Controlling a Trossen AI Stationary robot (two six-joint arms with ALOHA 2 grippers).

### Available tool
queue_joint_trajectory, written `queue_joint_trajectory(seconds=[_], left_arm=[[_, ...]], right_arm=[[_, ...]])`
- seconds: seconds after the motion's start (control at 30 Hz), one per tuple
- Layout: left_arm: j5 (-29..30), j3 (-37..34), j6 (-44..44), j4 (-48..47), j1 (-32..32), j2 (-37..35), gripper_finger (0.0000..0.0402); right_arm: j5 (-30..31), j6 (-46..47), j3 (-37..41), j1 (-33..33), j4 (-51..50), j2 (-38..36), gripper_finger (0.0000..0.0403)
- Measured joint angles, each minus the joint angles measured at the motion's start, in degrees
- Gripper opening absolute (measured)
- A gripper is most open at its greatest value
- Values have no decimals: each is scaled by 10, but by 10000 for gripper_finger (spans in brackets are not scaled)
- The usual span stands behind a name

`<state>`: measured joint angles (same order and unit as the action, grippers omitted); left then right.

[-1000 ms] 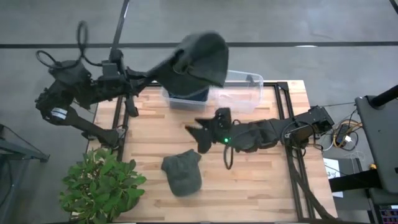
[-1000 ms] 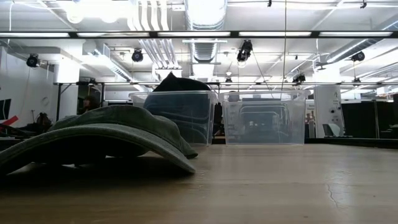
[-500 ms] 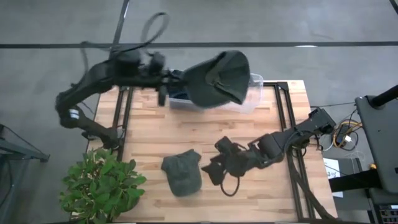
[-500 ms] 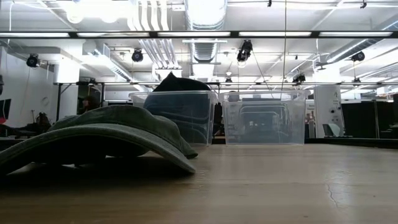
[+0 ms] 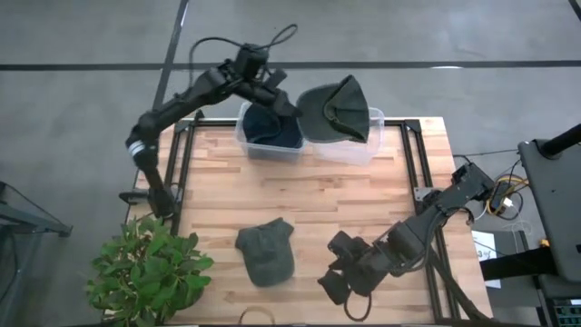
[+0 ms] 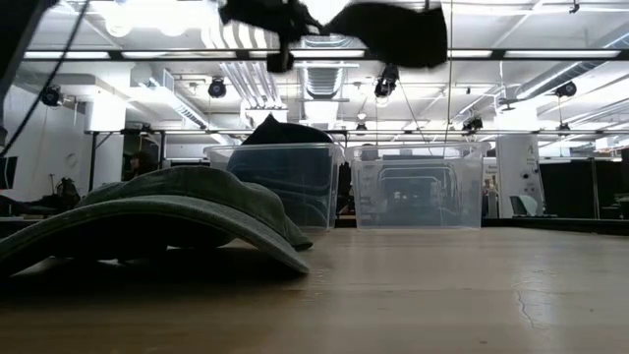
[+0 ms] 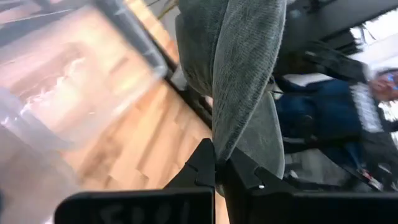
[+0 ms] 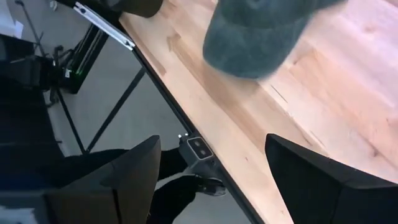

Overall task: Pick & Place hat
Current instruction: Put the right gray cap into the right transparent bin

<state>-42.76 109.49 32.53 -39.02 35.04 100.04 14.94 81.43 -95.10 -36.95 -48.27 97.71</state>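
My left gripper [image 5: 285, 103] reaches over the table's far edge and is shut on a dark green cap [image 5: 336, 111], which it holds high over the empty clear bin [image 5: 354, 143]. The low view shows this cap [image 6: 393, 29] at the top of the picture. A second green cap [image 5: 266, 250] rests brim-down on the wooden table, also seen close up as the cap [image 6: 147, 221]. My right gripper [image 5: 349, 277] is open and empty near the table's near edge, to the right of that cap [image 8: 267, 34]. My left gripper pinches the held cap by an edge [image 7: 219, 155] between its two fingers. The fingers come about level from the table's left. The cap [image 7: 242, 74] is lifted clear and extends away beyond the fingertips, above the right bin.
A second clear bin [image 5: 270, 138] to the left of the empty one holds a dark blue hat [image 6: 285, 131]. A potted plant [image 5: 150, 268] stands at the table's near left corner. Black frame rails [image 5: 419, 173] run along both table sides.
My left gripper has swung along the far edge toward the table's right, carrying the cap from over the left bin to above the right bin. My right gripper has drawn back from the table's middle toward the near edge.
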Motion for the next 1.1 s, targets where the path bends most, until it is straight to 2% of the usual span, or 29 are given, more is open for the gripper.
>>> queue_joint_trajectory(seconds=[0.2, 0.3, 0.53, 0.8, 0.9, 1.1], left_arm=[[-2, 3, 11, 85, 27, 70, 5], [-32, 14, 21, 91, 38, 102, 5], [-87, 51, 67, 90, 40, 179, 5], [-67, 97, 96, 91, 40, 219, 6], [-58, 106, 103, 91, 40, 226, 26], [-47, 104, 90, 90, 40, 230, 101]], right_arm=[[0, 58, 23, -2, 5, 0, 279], [7, 102, 32, -2, 6, 0, 276], [92, 143, 37, -2, 7, 0, 276], [109, 142, 37, 0, 8, 0, 267], [123, 142, 37, 0, 8, 0, 267], [123, 127, 37, 1, 9, 0, 265]])
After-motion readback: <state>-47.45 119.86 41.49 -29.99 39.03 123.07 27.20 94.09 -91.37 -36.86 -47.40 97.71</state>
